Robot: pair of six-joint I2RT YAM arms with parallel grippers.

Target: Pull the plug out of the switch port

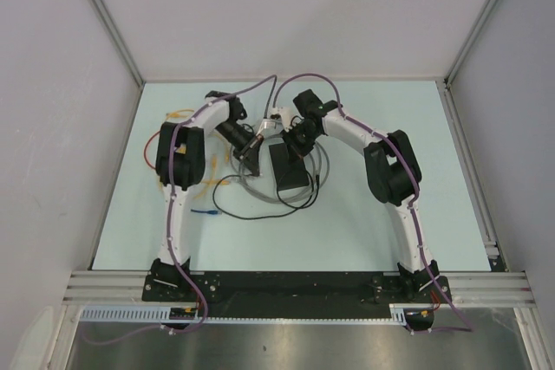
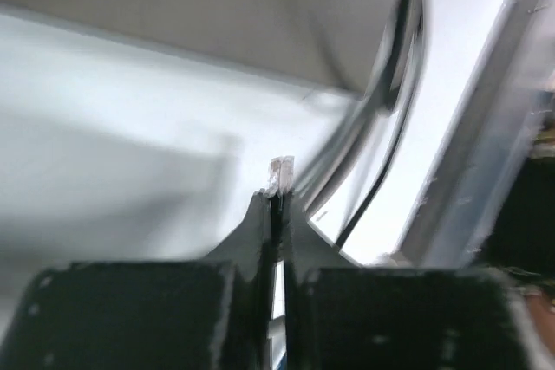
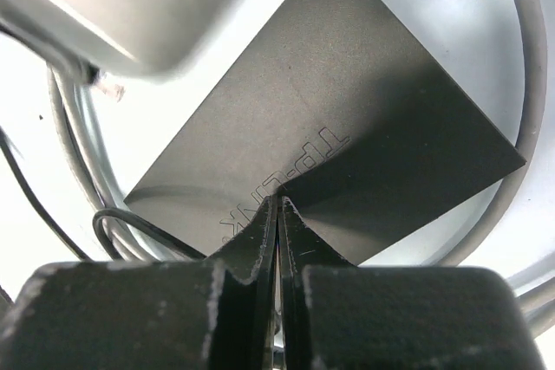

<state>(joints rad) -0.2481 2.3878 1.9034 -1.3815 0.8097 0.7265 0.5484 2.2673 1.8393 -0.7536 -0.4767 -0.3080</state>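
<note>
The switch (image 1: 290,172) lies flat under the right gripper (image 3: 278,204), whose shut-together fingers seem to press on its lid. Just beside the switch, the left gripper (image 2: 279,198) pinches the clear plug (image 2: 281,171). The plug looks free of the port, so I'd draw it straight away with the switch pinned.

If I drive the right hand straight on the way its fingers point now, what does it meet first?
The switch. The right hand, shut, points onto its flat black top beside the embossed lettering. It looks to be on that surface or nearly so, though depth is unclear.
</note>
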